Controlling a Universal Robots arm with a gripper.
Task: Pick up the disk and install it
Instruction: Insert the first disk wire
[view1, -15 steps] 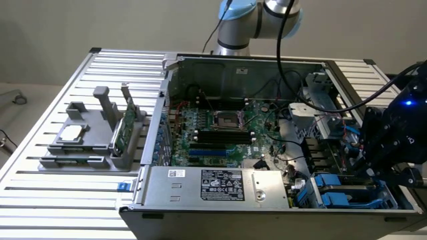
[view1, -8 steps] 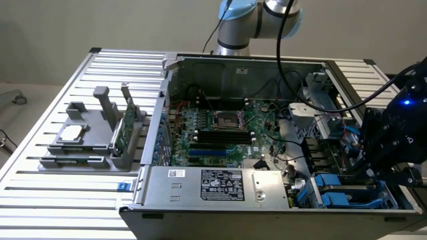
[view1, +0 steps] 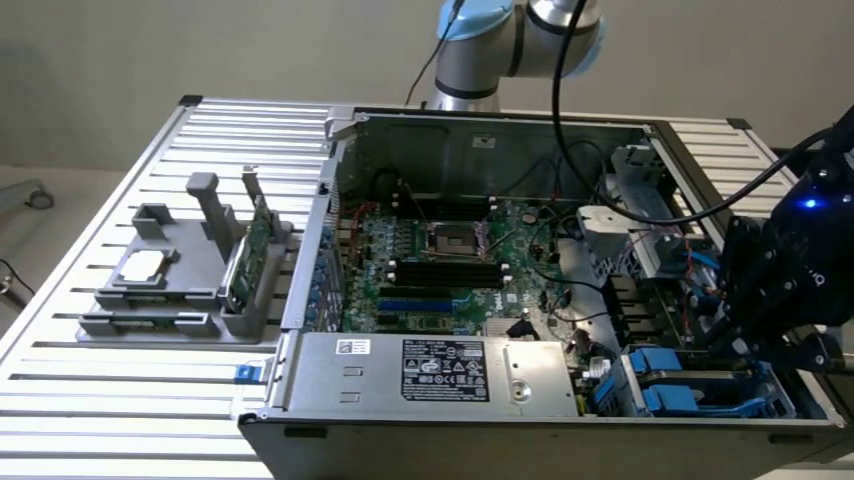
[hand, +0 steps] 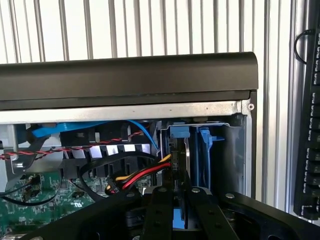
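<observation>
My gripper (hand: 180, 212) has its two black fingers (hand: 159, 210) close together on a thin slab seen edge-on, the disk (hand: 179, 160). Blue plastic of the disk's rail shows between the fingers. The disk stands upright at the mouth of the blue drive bay (hand: 205, 147) in the corner of the open computer case (hand: 125, 75). In the exterior view the black gripper (view1: 754, 345) hangs low over the blue bay (view1: 667, 385) at the case's near corner on the exterior view's right. The disk's label face is hidden.
Red, yellow and black power wires (hand: 140, 175) and a blue data cable (hand: 75, 129) run beside the bay. The motherboard (view1: 427, 265) lies inside the case, with the power supply (view1: 427, 372) in front. A grey holder (view1: 180, 285) on the exterior view's left carries a silver chip and a green card.
</observation>
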